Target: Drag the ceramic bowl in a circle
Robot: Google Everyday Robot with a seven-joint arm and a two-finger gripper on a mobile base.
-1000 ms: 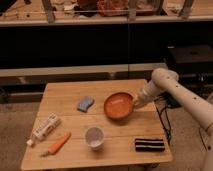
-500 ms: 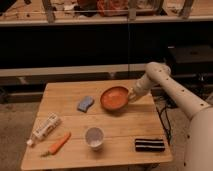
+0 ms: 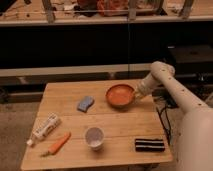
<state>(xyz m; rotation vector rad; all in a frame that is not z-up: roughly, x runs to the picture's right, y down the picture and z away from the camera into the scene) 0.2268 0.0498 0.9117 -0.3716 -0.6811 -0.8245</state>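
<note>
the claw [image 3: 134,95] sits at the right rim of the ceramic bowl [image 3: 119,95], centre right of the frame, and hides that bit of rim. the arm [image 3: 186,106] runs out past the right and bottom edges at lower right. the print on the white tube [image 3: 46,127], lower left on the table [image 3: 120,125], cannot be read. things on the shelf [image 3: 100,19] are cut by the top edge.
</note>
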